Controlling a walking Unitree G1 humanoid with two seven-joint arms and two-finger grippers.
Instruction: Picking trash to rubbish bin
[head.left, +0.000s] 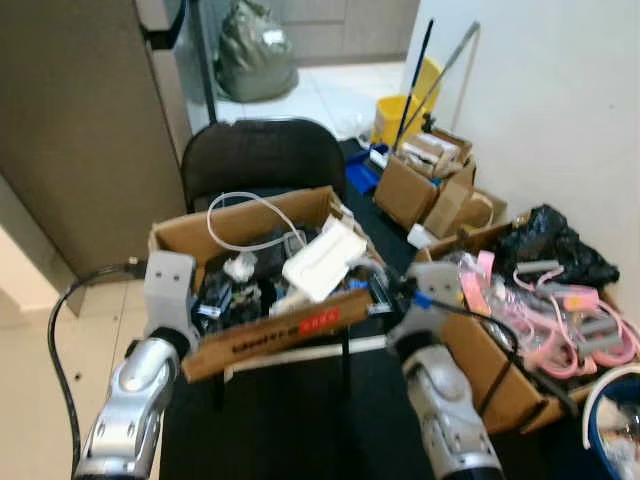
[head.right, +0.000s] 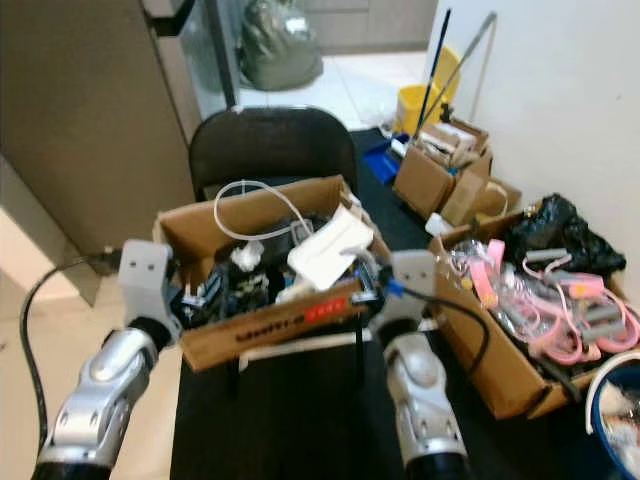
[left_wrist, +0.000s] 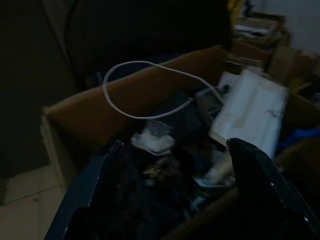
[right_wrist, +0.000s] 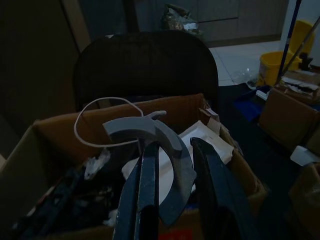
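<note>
At the front right corner of the cardboard box, the right gripper is held with a grey curved plastic piece pinched between its two black fingers, which are drawn close together on it. In the right wrist view the piece is seen arching above the box's contents. At the front left corner of the same box the left gripper is raised over the rubbish with its fingers spread wide and nothing between them.

The box is set on the seat of a black chair, whose backrest rises behind the box's rear wall. Inside, a white cable is looped up over the rear wall, a white flat packet lies tilted toward the right side, and dark tangled scraps with a crumpled white bit are heaped near the left side.

To the right of the chair, on the floor, a second open carton is filled with pink straps, and a black plastic bag rests at its far edge against the wall. Further back, smaller cartons are gathered beside a yellow bucket holding mop handles. A grey-green sack lies on the tiles in the distance.
</note>
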